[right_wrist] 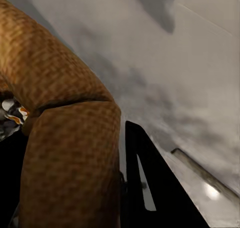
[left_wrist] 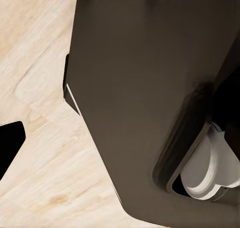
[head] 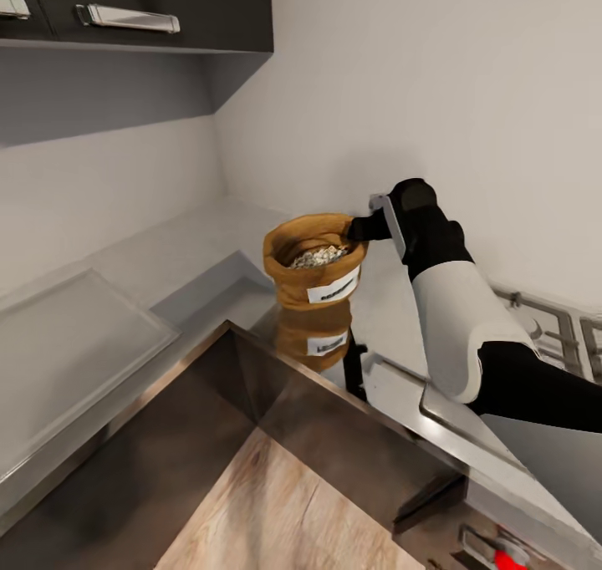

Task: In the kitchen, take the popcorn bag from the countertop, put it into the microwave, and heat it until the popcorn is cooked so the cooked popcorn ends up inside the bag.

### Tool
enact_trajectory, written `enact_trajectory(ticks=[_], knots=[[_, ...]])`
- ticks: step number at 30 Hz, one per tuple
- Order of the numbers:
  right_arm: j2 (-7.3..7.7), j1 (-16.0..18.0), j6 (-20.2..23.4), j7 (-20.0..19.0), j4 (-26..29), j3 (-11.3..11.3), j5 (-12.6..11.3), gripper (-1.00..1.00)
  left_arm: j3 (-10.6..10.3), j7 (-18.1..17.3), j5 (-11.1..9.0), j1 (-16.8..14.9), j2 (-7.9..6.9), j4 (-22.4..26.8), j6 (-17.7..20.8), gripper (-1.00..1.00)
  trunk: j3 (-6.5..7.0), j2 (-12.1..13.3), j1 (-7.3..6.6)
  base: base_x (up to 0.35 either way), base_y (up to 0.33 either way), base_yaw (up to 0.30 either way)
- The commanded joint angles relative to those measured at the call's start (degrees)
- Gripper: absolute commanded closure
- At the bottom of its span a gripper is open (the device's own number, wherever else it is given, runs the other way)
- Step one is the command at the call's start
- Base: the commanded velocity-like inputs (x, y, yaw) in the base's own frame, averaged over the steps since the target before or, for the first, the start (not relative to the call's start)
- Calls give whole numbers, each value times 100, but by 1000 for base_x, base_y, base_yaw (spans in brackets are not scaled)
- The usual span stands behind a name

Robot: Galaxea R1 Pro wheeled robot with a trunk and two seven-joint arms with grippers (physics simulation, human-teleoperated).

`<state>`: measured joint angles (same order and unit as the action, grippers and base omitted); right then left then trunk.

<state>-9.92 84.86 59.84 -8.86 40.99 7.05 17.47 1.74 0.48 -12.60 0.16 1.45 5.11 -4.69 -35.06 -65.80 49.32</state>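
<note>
Right gripper [head: 358,229] pinches the popcorn bag [head: 313,282] by its rolled rim; a thin hold could let it tip, spilling popcorn [head: 318,257] onto the countertop [head: 167,261] below.

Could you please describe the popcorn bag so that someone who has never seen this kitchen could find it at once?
Look at the grey glossy countertop where it turns the corner beneath the dark wall cabinets. Near its front edge the popcorn bag is held just above the surface, with the right hand at its rim. It is the tan woven sack with a rolled-down rim, pale kernels inside and a white label.
</note>
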Motion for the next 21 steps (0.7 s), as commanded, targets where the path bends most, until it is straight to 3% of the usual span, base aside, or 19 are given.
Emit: enact_trajectory(ticks=[1, 9, 13, 21], knots=[[-8, 4, 16, -53, 5, 63, 56, 100, 13, 5, -14, 2, 3, 7, -12, -100, -4, -3, -3, -347, 0, 0], [-8, 4, 16, -112, 5, 223, 39, 100, 11, 5, -14, 1, 14, -1, -8, -100, -4, -3, -3, -347, 0, 0], [-8, 4, 16, -110, 5, 641, 51, 100, 11, 5, -14, 2, 17, -1, -10, -100, -4, -3, -3, -347, 0, 0], [-8, 4, 16, -68, 5, 685, 68, 100, 11, 5, -14, 1, 19, -1, -8, -100, -4, -3, -3, -347, 0, 0]])
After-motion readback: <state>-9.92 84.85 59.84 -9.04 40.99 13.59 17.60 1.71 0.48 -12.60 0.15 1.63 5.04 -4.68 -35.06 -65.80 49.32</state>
